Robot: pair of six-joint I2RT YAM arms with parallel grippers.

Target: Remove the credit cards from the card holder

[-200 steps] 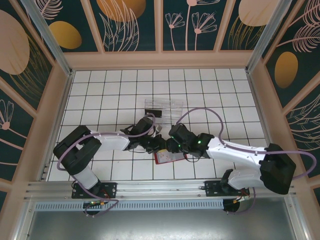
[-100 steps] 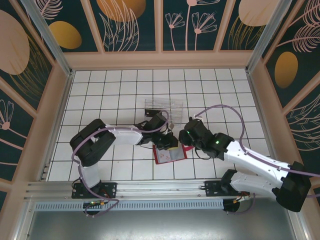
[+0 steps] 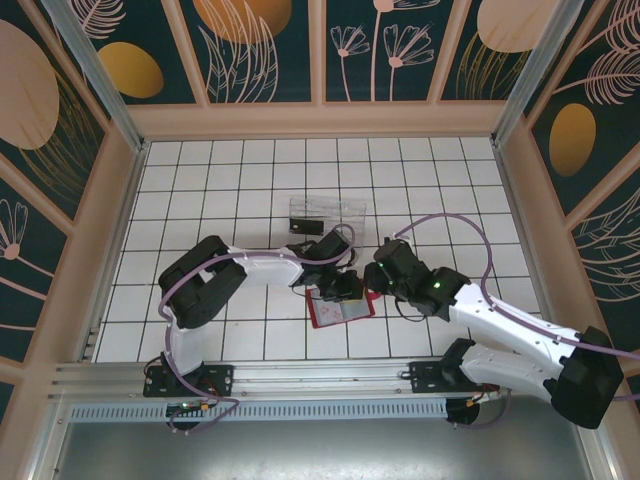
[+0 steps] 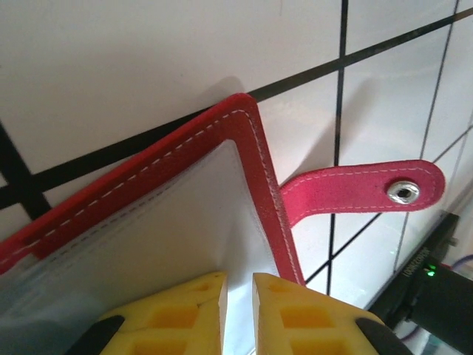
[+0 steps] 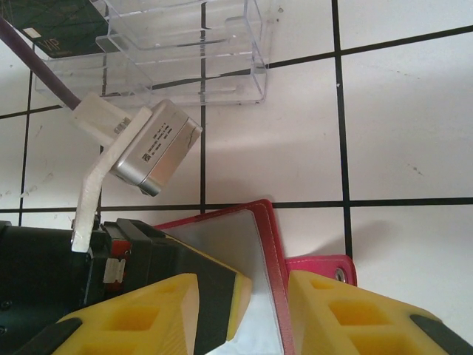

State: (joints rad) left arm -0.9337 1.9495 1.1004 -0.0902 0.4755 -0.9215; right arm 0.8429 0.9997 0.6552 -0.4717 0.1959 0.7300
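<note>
The red card holder (image 3: pixel 341 312) lies open on the tiles, its pale inner sleeve up. Its red edge (image 4: pixel 148 177) and snap tab (image 4: pixel 355 192) are close in the left wrist view. My left gripper (image 4: pixel 238 296) rests on the sleeve, jaws a narrow slit apart with nothing visibly between them. My right gripper (image 5: pixel 244 285) is open and straddles the holder's right edge (image 5: pixel 270 237), one finger by the tab (image 5: pixel 325 265). A dark credit card (image 5: pixel 44 26) lies in the clear tray (image 5: pixel 222 66). No card is visible inside the holder.
The clear ridged tray (image 3: pixel 328 213) sits just beyond the holder, about one tile from both grippers. The left wrist's silver camera box (image 5: pixel 151 151) hangs between tray and holder. Purple cables loop over both arms. Wooden walls ring the tiled floor.
My right gripper pulled back to the right, off the holder's middle to its right edge. My left gripper reached further right onto the sleeve and its jaws parted slightly. More of the holder is uncovered.
</note>
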